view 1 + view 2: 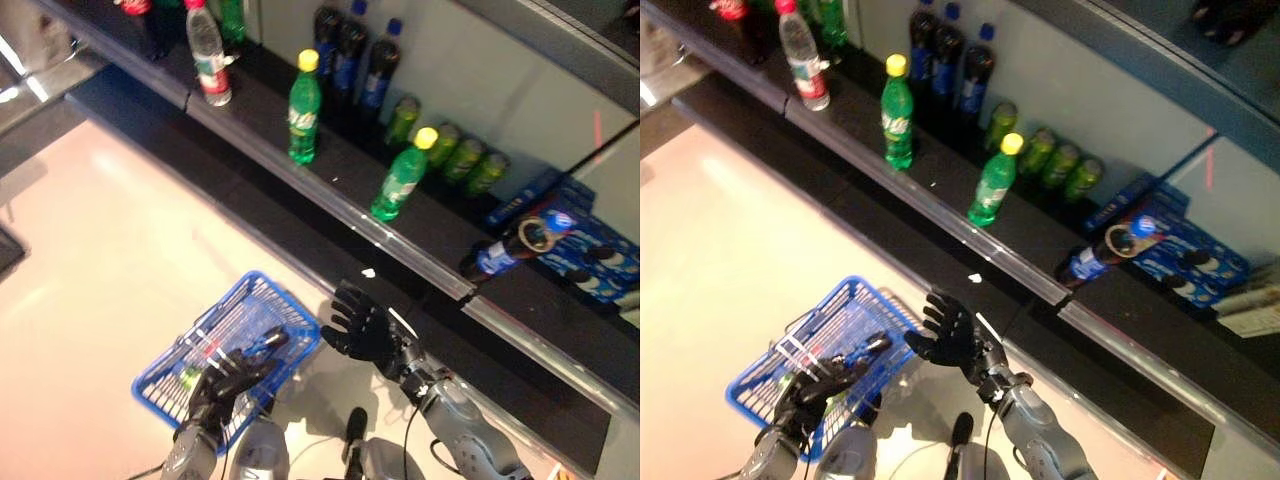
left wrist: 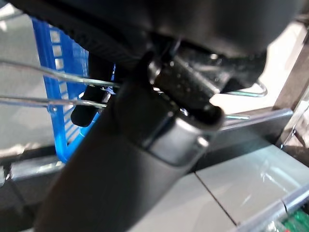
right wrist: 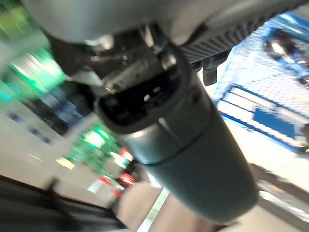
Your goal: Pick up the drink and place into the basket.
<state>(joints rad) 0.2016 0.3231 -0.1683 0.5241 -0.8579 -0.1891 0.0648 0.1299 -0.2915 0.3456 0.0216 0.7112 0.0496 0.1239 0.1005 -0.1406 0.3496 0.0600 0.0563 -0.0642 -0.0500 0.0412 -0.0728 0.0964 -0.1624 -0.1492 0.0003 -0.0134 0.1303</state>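
Right hand (image 1: 362,326) splayed, empty, below the shelf (image 1: 330,195); nearest green bottle (image 1: 400,178) stands upright up-shelf of it (left hand (image 1: 228,380) curled on blue basket (image 1: 165,375) handle).

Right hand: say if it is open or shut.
Open. The right hand hangs beside the blue basket with fingers spread and straight, holding nothing; the left hand holds the basket's wire handles.

No text or number can be read. The labels on the green bottles (image 1: 304,108), the dark bottles (image 1: 350,55) and the blue carton (image 1: 585,250) show only colours, too small to tell.
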